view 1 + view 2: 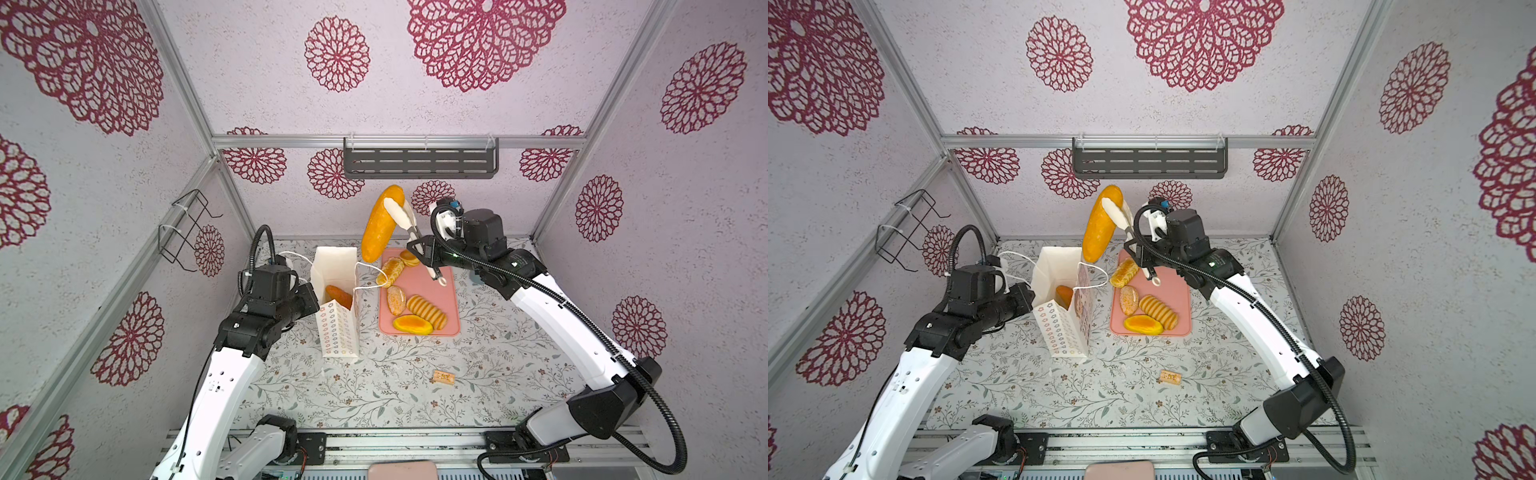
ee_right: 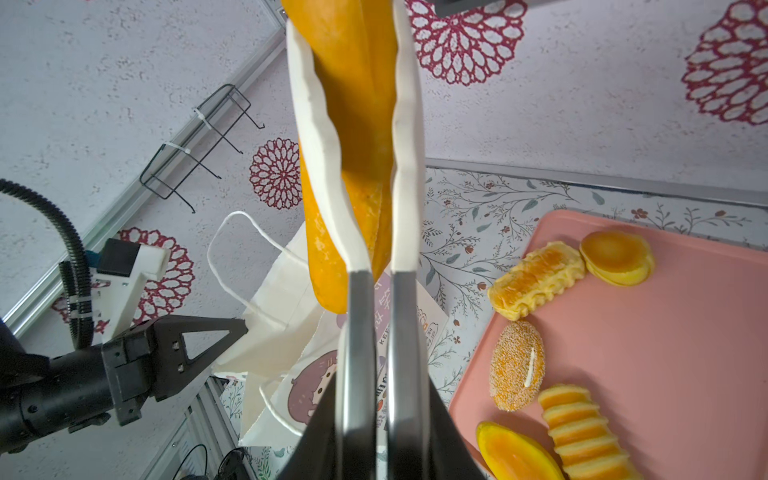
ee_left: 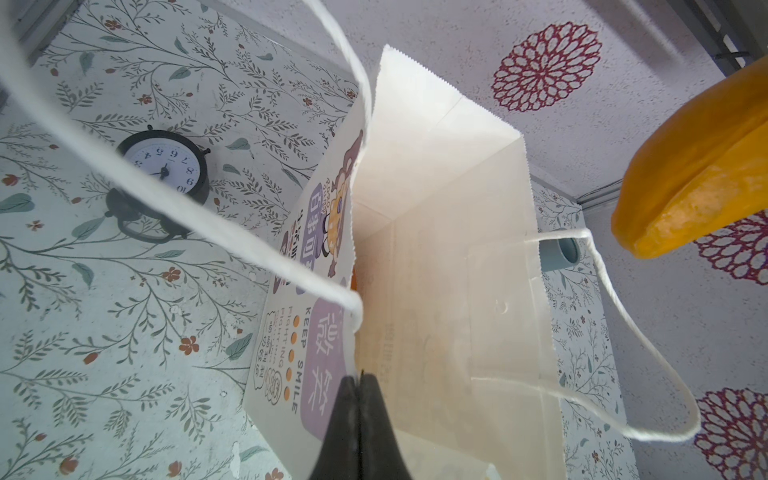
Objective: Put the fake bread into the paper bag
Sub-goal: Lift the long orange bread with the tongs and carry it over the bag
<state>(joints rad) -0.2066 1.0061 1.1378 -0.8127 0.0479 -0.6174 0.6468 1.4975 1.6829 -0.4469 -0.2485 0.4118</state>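
Your right gripper (image 2: 380, 415) squeezes white-tipped tongs (image 1: 400, 216) shut on a long orange loaf (image 1: 380, 226), which hangs above the far right corner of the paper bag (image 1: 337, 332). Your left gripper (image 3: 359, 386) pinches the bag's left rim. The loaf's long axis stands nearly upright, its lower end pointing at the rim beside a cord handle (image 1: 370, 268). Lowered from here, it could snag the cord or rim and topple the bag. Gripped high up, it may also swing or slip.

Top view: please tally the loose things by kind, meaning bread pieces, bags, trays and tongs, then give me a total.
fake bread, visible: 7
paper bag: 1
pink tray: 1
tongs: 1
Total: 10
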